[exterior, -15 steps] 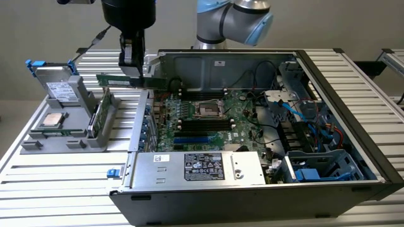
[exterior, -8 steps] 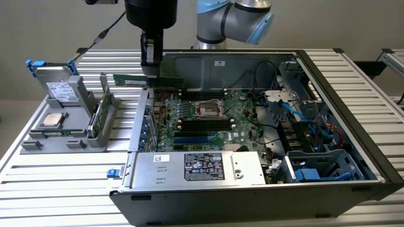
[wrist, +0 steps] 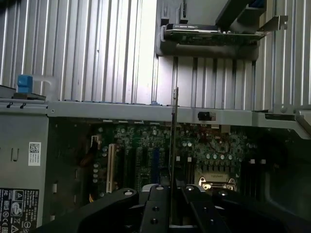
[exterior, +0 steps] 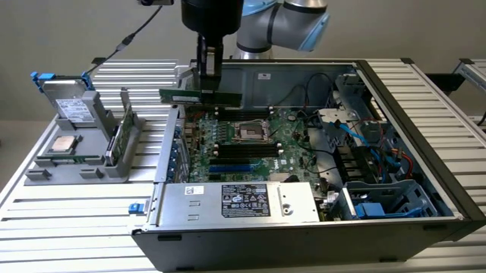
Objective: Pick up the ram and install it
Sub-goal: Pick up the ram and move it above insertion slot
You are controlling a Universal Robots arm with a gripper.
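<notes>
Ram, a long narrow green circuit-board stick point(exterior: 182, 96), hangs level in the exterior view, clamped by the black end effector point(exterior: 209, 86) above the green motherboard point(exterior: 251, 142) inside the open grey computer case point(exterior: 425, 114). In the wrist view, the ram point(wrist: 174, 126) stands edge-on, gripped in the end effector point(wrist: 171, 199), over the motherboard point(wrist: 141, 150)
</notes>
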